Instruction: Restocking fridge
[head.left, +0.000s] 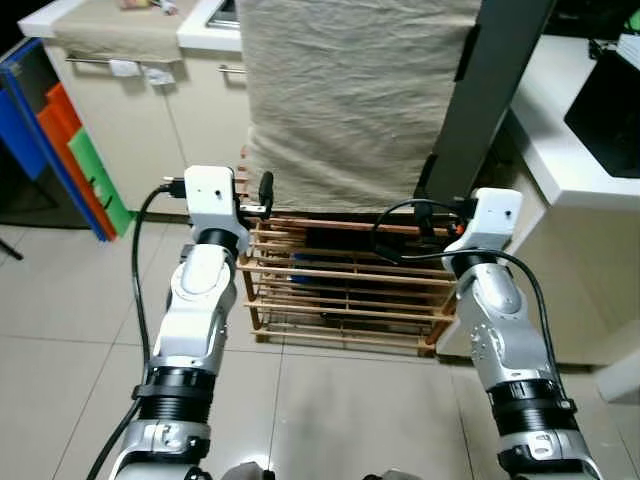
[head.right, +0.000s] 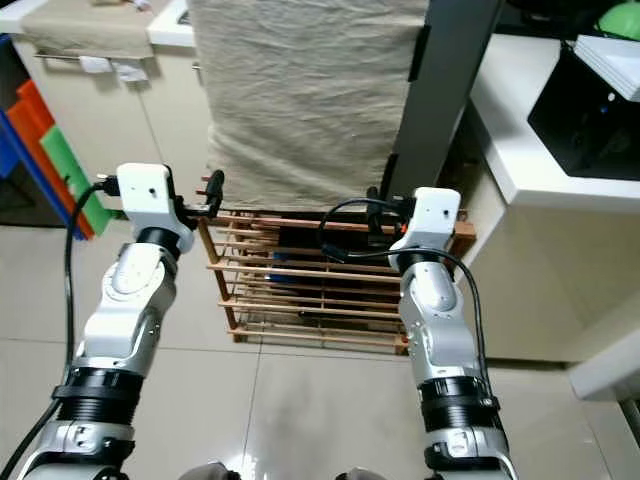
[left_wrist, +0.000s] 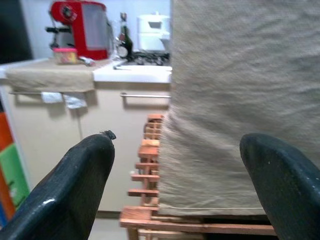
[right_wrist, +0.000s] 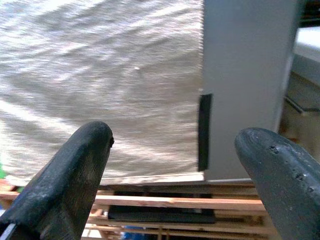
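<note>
a grey fridge door (head.left: 490, 90) stands face-on, mostly covered by a wrinkled beige cloth (head.left: 350, 100) that hangs over a slatted wooden rack (head.left: 340, 290) on the tiled floor (head.left: 60, 310). the left gripper (left_wrist: 175, 170) and right gripper (right_wrist: 172, 165) are both raised just before the rack, fingers spread wide and empty. the door rises just beyond the right gripper; the left gripper faces the cloth's left edge.
</note>
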